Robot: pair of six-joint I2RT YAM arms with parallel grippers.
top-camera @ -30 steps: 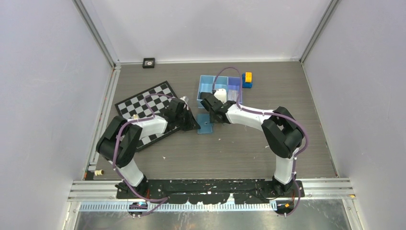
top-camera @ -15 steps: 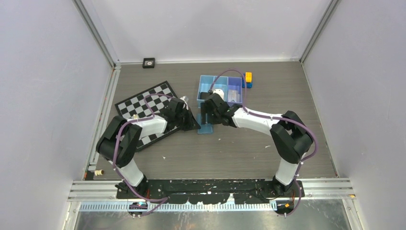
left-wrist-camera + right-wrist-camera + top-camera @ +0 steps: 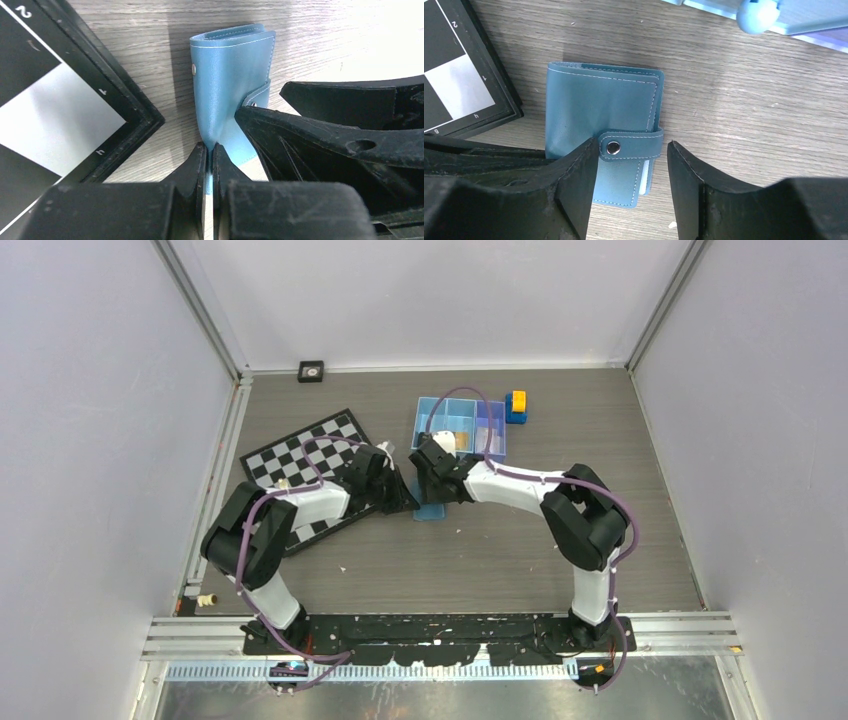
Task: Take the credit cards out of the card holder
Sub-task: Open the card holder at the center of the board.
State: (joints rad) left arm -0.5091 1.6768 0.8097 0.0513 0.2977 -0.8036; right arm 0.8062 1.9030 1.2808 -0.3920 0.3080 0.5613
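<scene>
The card holder [image 3: 599, 110] is a small blue wallet lying folded on the table, its strap snapped shut at the round button [image 3: 613, 147]. A pale card edge [image 3: 644, 177] peeks out of its open side. My right gripper [image 3: 633, 146] is open just above it, one finger on each side of the strap. My left gripper [image 3: 210, 152] is shut on the holder's left edge [image 3: 230, 75]. In the top view the holder [image 3: 431, 510] lies mostly under the two grippers, left [image 3: 405, 502] and right [image 3: 437, 480]. No card is out.
A chessboard [image 3: 300, 455] lies left of the holder, its corner close to it [image 3: 454, 85]. A blue three-compartment tray [image 3: 430, 415] stands behind, with a tan patch [image 3: 463, 440] inside. A yellow-and-blue block [image 3: 517, 405] is to its right.
My right gripper has moved from the tray's front edge a little left and nearer, down over the card holder. The left gripper has kept its hold in place.
</scene>
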